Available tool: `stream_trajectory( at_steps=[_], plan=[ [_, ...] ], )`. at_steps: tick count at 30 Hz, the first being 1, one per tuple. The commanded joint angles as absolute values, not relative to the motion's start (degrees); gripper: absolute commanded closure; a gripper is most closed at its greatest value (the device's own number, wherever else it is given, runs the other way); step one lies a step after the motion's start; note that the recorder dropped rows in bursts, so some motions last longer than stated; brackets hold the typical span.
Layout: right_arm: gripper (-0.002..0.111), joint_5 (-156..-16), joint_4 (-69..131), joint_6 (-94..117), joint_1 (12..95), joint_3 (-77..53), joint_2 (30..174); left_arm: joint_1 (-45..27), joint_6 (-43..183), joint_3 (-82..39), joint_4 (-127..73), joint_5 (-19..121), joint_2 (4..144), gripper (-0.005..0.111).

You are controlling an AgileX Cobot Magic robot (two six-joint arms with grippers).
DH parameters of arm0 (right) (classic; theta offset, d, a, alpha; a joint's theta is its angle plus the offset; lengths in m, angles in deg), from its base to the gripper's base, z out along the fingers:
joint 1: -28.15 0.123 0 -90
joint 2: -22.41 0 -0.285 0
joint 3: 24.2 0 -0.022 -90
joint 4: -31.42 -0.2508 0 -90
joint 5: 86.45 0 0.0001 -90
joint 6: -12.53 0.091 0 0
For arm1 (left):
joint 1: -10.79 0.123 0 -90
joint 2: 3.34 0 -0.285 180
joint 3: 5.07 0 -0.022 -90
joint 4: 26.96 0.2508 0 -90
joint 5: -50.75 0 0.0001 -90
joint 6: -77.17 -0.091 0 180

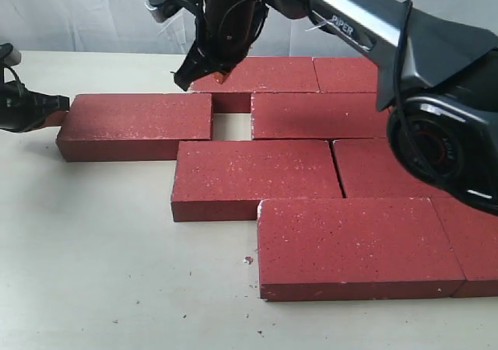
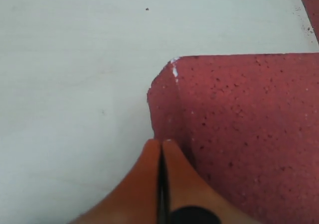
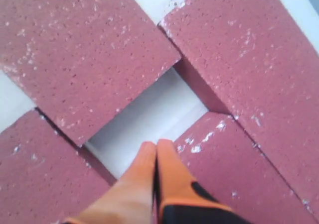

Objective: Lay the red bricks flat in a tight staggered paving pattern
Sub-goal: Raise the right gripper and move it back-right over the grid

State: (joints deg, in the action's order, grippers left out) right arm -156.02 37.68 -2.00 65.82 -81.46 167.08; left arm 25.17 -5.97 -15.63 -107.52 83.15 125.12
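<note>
Several dark red bricks lie flat in staggered rows. The left brick [image 1: 134, 120] stands apart from the middle-row brick [image 1: 319, 115], with a small bare gap [image 1: 231, 126] between them. My left gripper [image 1: 61, 104] is shut and empty, its tips [image 2: 160, 142] pressed against the outer end face of that left brick [image 2: 249, 124]. My right gripper [image 1: 201, 76] is shut and empty, hanging above the left end of the back brick [image 1: 268, 74]. In the right wrist view its tips [image 3: 156, 144] are over the edge of the gap [image 3: 149, 117].
More bricks fill the right side: a second-row brick [image 1: 257, 175], one beside it [image 1: 385, 167], and a front brick [image 1: 350, 241]. The right arm's elbow [image 1: 443, 132] looms over the right bricks. Pale tabletop [image 1: 93, 249] stretches to the front left.
</note>
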Motion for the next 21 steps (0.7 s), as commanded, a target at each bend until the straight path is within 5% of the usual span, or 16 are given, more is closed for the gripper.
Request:
stream_trajectory(
  at_steps=[1, 7, 21],
  plan=[
    [0.109, -156.41, 37.37, -1.83, 65.31, -70.31, 161.14, 24.91, -5.90, -15.50, -107.92, 84.66, 124.53, 0.107],
    [0.109, -156.41, 39.15, -1.91, 63.90, -54.19, 152.02, 24.91, -5.90, -15.50, -107.92, 85.77, 124.79, 0.107],
    [0.109, -128.54, 43.58, 0.59, 50.08, -22.29, 129.17, 24.91, -5.90, -15.50, -108.69, 87.02, 126.61, 0.107]
  ],
)
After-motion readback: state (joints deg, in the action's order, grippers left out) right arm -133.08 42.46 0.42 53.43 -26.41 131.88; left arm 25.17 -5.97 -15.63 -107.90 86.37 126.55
